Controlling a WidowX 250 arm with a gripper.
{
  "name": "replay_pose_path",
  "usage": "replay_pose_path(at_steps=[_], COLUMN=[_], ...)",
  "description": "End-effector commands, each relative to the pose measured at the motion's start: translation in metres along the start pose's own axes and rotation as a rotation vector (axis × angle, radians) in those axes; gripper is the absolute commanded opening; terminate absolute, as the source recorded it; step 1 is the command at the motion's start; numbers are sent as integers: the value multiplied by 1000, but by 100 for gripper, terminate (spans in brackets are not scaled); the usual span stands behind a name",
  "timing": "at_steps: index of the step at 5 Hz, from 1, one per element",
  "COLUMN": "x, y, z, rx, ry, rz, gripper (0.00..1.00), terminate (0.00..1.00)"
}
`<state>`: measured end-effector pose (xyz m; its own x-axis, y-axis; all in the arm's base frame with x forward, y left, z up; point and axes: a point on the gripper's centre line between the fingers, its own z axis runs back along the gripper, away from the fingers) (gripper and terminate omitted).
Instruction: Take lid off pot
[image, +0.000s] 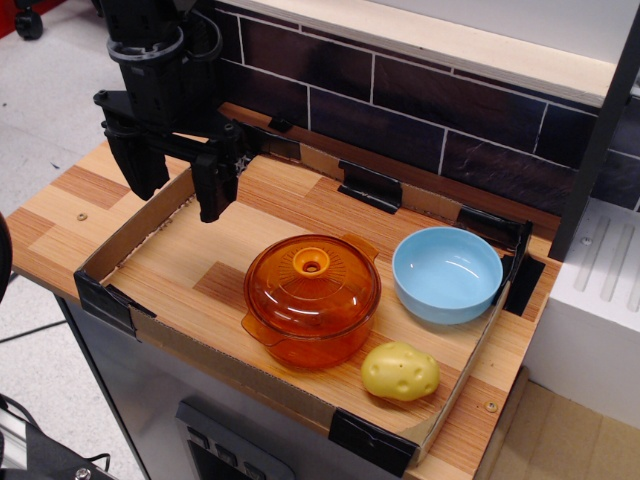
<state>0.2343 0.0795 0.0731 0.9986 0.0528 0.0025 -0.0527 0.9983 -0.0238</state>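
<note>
The orange translucent pot (305, 335) stands in the middle of the wooden tray area, a side handle at its front left. The domed orange lid (312, 285) sits on it, with its lighter ringed knob (312, 264) at the centre. My black gripper (178, 190) hangs above the tray's far left corner, well to the left of and behind the pot. Its two fingers are spread apart and hold nothing.
A light blue bowl (447, 273) stands right of the pot. A yellow potato-shaped toy (400, 371) lies in front of it. A low cardboard wall (250, 385) with black corner clips rings the area. A dark tiled wall (420, 100) runs behind.
</note>
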Motion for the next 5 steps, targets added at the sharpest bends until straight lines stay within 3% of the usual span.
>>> replay_pose_path(at_steps=[1, 4, 5], x=[0, 3, -1], y=[0, -33, -51], z=[0, 24, 28], rx=[0, -53, -54], ry=[0, 27, 4], rz=[0, 56, 65], gripper=[100, 100, 100], terminate=[0, 0, 0])
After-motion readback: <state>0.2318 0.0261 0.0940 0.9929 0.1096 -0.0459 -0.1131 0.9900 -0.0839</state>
